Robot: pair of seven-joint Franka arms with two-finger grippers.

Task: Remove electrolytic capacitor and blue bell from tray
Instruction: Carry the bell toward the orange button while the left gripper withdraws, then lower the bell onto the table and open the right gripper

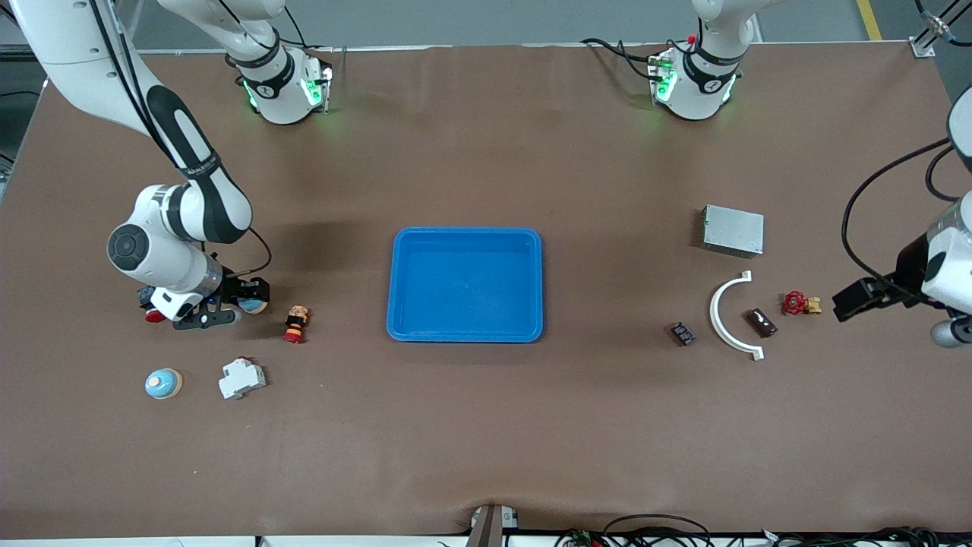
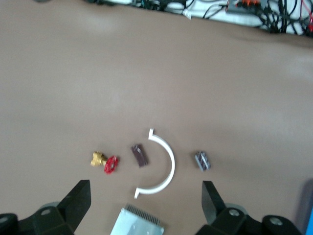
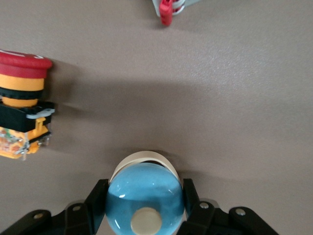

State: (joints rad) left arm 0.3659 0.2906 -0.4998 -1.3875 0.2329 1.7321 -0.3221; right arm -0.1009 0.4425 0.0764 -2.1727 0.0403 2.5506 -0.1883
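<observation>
A bell (image 3: 145, 197) is sitting clamped in the right gripper (image 1: 241, 302) over the table's (image 1: 486, 425) right-arm end, beside a red button (image 1: 296, 324). The left gripper (image 2: 146, 205) is hovering spread wide, empty, above the table's left-arm end.

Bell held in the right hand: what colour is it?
Light blue dome with a cream button and rim; the right wrist view shows it best.

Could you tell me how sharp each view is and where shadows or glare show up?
Front view: sharp, with soft arm shadows on the table beside the tray. Left wrist view: slightly blurred; the white arc still reads. Right wrist view: the bell is crisp with a faint highlight, a dark shadow lying on the table beyond it.
</observation>
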